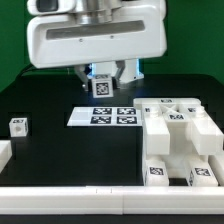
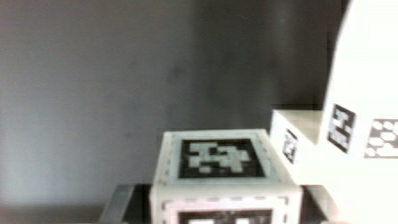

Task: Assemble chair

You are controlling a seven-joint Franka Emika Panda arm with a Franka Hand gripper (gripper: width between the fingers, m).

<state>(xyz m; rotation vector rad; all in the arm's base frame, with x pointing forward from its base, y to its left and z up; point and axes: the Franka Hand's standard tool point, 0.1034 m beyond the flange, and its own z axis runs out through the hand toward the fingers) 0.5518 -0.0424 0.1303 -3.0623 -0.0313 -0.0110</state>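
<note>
One gripper: the gripper (image 1: 102, 90) hangs under the large white arm body (image 1: 95, 35). Its two fingers are narrowed onto a small tagged block (image 1: 101, 84). In the wrist view that block (image 2: 222, 165) fills the gap between the fingers.
Held block's place: just behind the marker board (image 1: 105, 116) in the exterior view. It does not touch the table (image 1: 50, 100).
Other chair parts: a cluster of blocky white pieces (image 1: 178, 140) sits on the exterior view's right. A small cube (image 1: 18, 125) lies well apart on its left.
Handling, as a judgement: the plastic is probably hard, light, stiff and not fragile, with smooth faces that could slip. It is best pinched across two flat opposite sides, near the middle.
Containers: none shows; the parts lie loose on the dark table.
</note>
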